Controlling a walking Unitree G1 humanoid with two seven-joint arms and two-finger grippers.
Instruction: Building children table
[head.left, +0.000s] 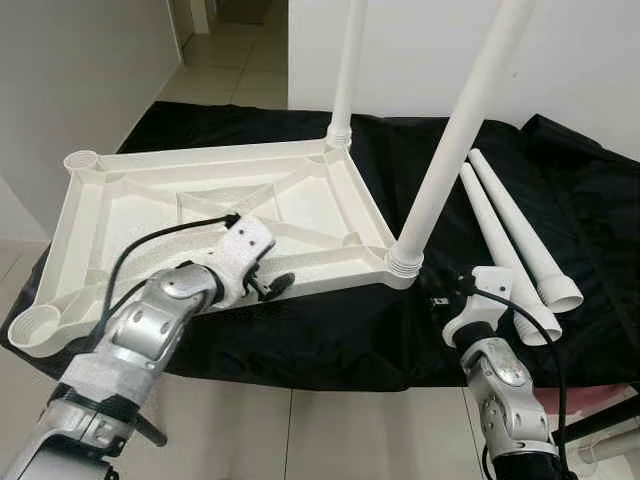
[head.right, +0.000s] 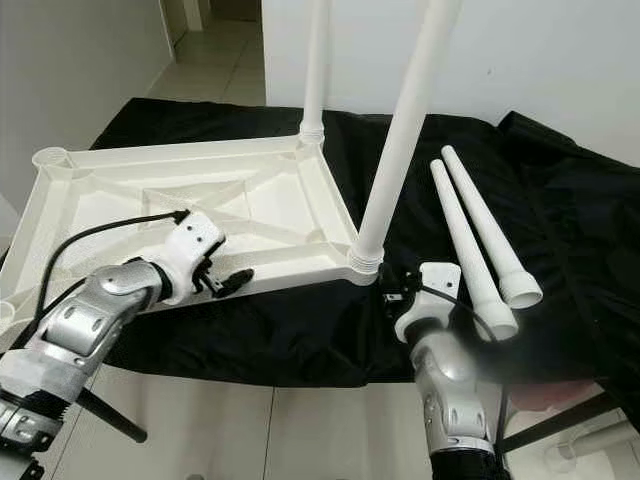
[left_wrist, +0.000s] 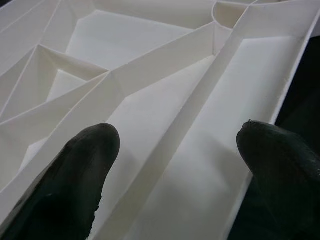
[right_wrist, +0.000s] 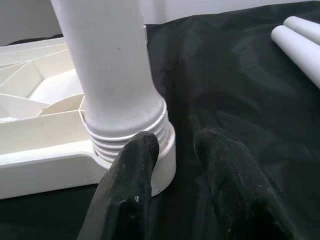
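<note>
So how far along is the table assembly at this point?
Two legs stand screwed into the upturned tabletop. In hand: left gripper, jaws open, over the near rim; right gripper beside the near leg's socket. Left: two loose legs on the black cloth, two empty sockets.

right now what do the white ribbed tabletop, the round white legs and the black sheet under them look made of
White ribbed tabletop: likely moulded plastic, matte; thin stiffening ribs and cast corner sockets. Round white legs: seemingly the same plastic, smooth, hollow at the open ends. Black sheet: soft fabric, apparently; it creases and folds.

Support: black cloth (head.left: 330, 330) on tiled floor (head.left: 230, 60) | on cloth: upturned white tabletop (head.left: 200, 215), two loose legs (head.left: 515, 250)
</note>
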